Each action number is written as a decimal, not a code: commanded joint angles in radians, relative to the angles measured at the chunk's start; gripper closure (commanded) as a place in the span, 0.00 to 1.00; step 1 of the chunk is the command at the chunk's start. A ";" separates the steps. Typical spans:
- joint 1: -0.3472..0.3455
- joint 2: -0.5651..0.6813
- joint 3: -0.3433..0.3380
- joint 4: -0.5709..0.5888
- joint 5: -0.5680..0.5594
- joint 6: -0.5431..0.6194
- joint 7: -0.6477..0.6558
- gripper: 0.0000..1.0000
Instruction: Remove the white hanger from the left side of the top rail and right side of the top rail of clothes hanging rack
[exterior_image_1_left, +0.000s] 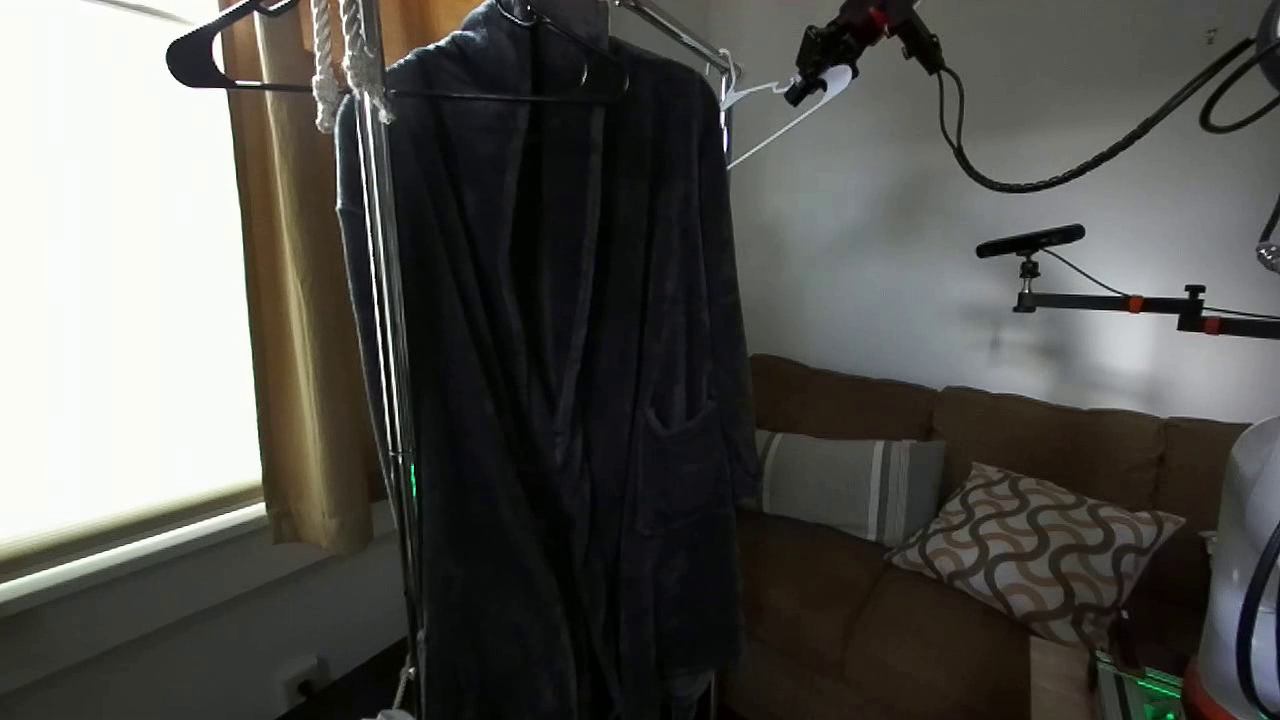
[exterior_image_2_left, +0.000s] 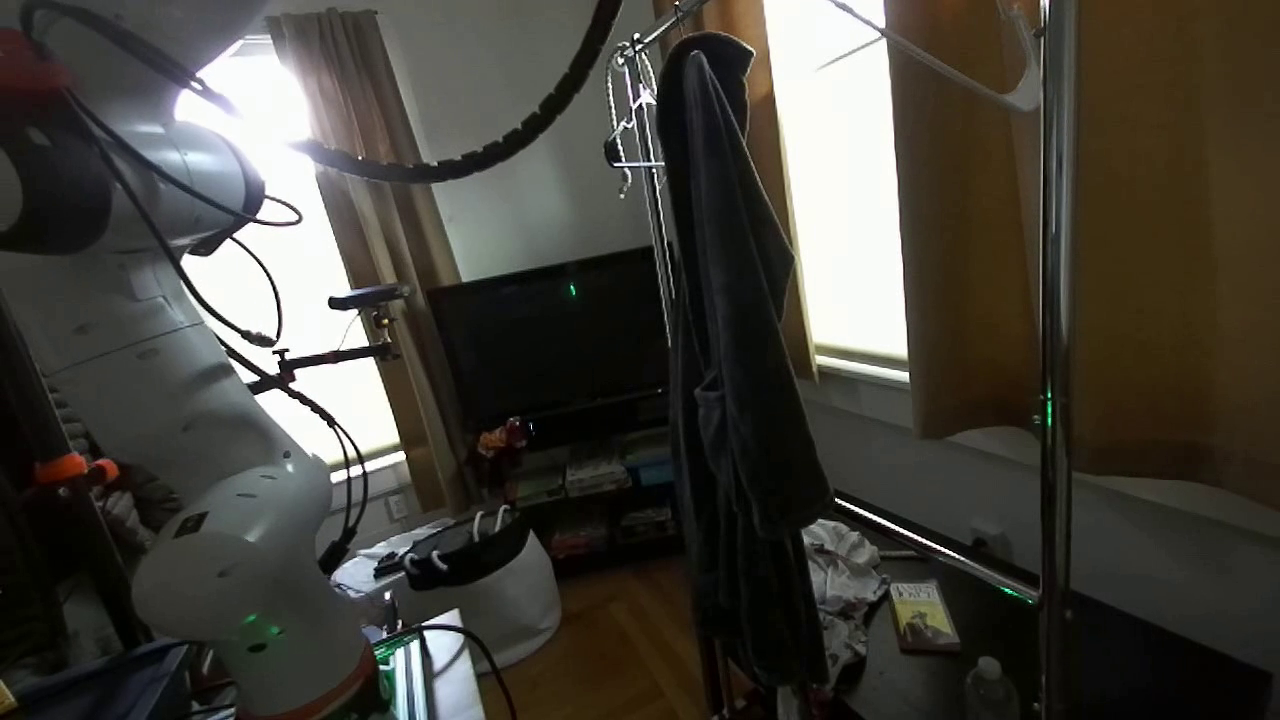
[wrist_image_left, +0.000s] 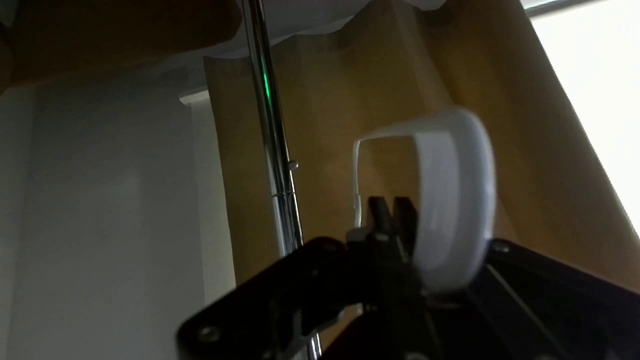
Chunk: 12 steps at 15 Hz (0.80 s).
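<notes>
The white hanger (exterior_image_1_left: 775, 138) is at the far end of the rack's top rail (exterior_image_1_left: 672, 32) in an exterior view. Its hook overlaps the rail's corner there, and I cannot tell if it still rests on the rail. My gripper (exterior_image_1_left: 800, 92) is closed around the hanger's sloping upper arm. In the wrist view the fingertips (wrist_image_left: 392, 206) are nearly together, with the white hanger (wrist_image_left: 445, 200) passing at them. The hanger also shows at the upper right of an exterior view (exterior_image_2_left: 950, 72), where the gripper is out of frame. No second white hanger shows clearly.
A dark grey robe (exterior_image_1_left: 560, 300) hangs from the rail. A black hanger (exterior_image_1_left: 200, 62) hangs at the opposite end beside knotted white ropes (exterior_image_1_left: 350, 60). Chrome posts (exterior_image_2_left: 1057, 330) stand at the rack's ends. A brown couch (exterior_image_1_left: 840, 400) and orange-brown curtains (exterior_image_2_left: 960, 250) are close by.
</notes>
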<state>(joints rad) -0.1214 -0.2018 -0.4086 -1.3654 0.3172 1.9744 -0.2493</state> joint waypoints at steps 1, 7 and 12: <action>-0.002 -0.018 0.020 -0.002 -0.037 -0.016 0.030 0.57; -0.024 -0.204 0.129 -0.169 -0.277 -0.046 0.043 0.13; 0.040 -0.375 0.193 -0.423 -0.249 -0.096 -0.048 0.00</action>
<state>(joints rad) -0.1225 -0.4449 -0.2406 -1.5977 0.0301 1.8794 -0.2667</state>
